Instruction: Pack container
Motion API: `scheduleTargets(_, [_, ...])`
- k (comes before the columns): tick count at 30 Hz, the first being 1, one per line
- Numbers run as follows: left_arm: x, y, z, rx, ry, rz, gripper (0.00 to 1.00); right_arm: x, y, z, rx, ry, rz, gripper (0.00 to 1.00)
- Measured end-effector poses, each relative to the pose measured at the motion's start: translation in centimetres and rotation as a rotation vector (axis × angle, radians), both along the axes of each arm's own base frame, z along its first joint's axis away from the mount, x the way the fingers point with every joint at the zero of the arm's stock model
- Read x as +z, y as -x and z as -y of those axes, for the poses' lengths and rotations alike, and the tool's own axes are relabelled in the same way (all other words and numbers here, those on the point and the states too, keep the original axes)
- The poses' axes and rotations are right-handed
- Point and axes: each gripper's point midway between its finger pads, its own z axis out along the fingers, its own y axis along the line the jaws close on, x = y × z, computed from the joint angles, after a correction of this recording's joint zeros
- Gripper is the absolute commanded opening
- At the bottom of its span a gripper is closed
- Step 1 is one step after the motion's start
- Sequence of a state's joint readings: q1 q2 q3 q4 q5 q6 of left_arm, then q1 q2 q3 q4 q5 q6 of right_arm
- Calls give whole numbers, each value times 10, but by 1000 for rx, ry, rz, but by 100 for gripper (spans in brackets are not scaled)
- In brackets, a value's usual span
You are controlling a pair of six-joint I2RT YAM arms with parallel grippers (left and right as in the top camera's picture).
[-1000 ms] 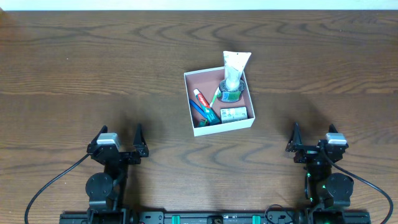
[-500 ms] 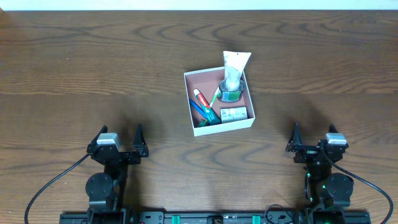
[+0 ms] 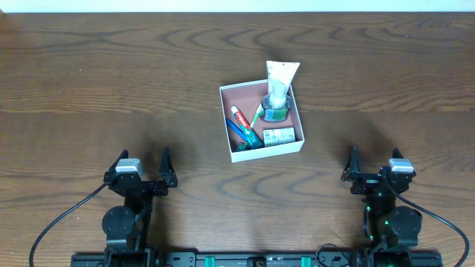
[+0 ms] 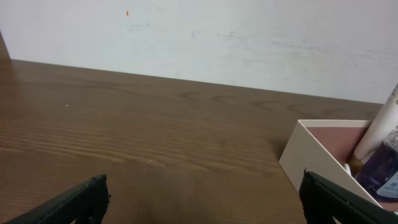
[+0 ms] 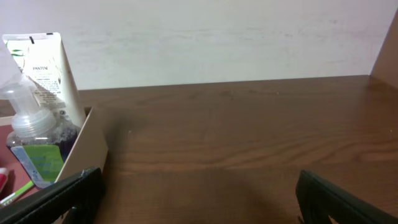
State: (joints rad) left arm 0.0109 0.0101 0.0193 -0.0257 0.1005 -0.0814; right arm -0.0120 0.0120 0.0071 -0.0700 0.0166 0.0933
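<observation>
The container (image 3: pixel 269 151), holding a white tube (image 3: pixel 280 77), a pump bottle (image 3: pixel 275 108) and toothpaste (image 3: pixel 242 119), sits well apart from the left gripper (image 3: pixel 144 154) and right gripper (image 3: pixel 375 152), both spread wide and empty.

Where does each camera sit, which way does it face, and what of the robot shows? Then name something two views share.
Overhead: above the table, looking straight down; left gripper and right gripper, both open, at the near edge.
Left wrist: low, facing the back wall; its fingertips in the bottom corners, container at right.
Right wrist: low, facing the same wall; its fingertips likewise, container at left.
Shared: both wrist views catch the container.
</observation>
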Motion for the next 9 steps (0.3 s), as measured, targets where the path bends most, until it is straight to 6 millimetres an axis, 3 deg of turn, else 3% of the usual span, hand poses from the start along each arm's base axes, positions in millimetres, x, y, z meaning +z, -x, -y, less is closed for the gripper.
scheduleTargets(9, [0,0,0,0,0,0,98,0,0,0,0,0,0,99])
